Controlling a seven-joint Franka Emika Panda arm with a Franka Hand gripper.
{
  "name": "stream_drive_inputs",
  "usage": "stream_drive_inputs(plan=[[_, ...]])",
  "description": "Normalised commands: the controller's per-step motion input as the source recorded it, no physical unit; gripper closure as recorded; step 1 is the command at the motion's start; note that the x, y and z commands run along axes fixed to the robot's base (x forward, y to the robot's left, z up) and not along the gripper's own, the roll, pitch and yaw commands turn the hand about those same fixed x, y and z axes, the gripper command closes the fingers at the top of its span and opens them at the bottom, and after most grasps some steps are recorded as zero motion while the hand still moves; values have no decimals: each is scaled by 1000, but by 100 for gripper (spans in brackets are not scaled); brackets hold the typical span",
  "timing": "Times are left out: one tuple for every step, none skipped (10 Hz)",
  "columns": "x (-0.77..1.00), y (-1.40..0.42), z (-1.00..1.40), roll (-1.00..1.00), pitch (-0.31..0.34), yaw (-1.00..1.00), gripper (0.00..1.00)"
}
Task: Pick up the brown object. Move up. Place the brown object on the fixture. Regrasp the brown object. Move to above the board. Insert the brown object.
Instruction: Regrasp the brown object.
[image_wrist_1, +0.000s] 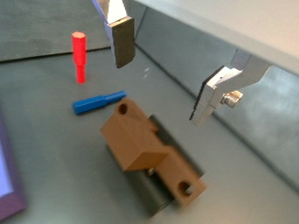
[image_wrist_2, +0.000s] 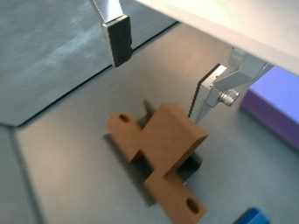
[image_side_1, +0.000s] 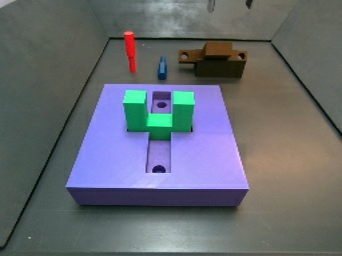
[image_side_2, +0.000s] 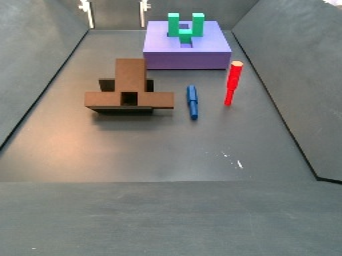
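Note:
The brown object (image_wrist_1: 138, 140) (image_wrist_2: 163, 140), with a round hole near its end, lies on the dark fixture (image_wrist_1: 149, 191) on the floor. In the side views the brown object (image_side_1: 214, 54) (image_side_2: 130, 82) sits on the fixture (image_side_1: 221, 69), away from the purple board (image_side_1: 201, 150) (image_side_2: 167, 55). My gripper (image_wrist_1: 160, 90) (image_wrist_2: 159, 90) hangs open above the brown object with nothing between its fingers. In both side views only the gripper (image_side_1: 230, 5) (image_side_2: 115, 12) fingertips show, at the upper edge.
A red peg (image_wrist_1: 79, 57) (image_side_1: 131, 48) stands upright and a blue peg (image_wrist_1: 98, 103) (image_side_1: 162, 67) lies between it and the fixture. A green U-shaped block (image_side_1: 158, 112) (image_side_2: 187, 27) sits on the board over its groove. Grey walls ring the floor.

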Motion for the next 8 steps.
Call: stream_drive_inputs(plan=[[34,0,6,1000,0,217,0],[54,0,9,1000,0,151,0],[63,-31,0,1000,0,123,0],[183,-143,0,1000,20,0,0],[317,-191,0,1000,63,0,0],[349,-197,-9,1000,94,-54,0],[0,-246,-209,1000,34,0,0],[0,-74,0,0,0,0,0]])
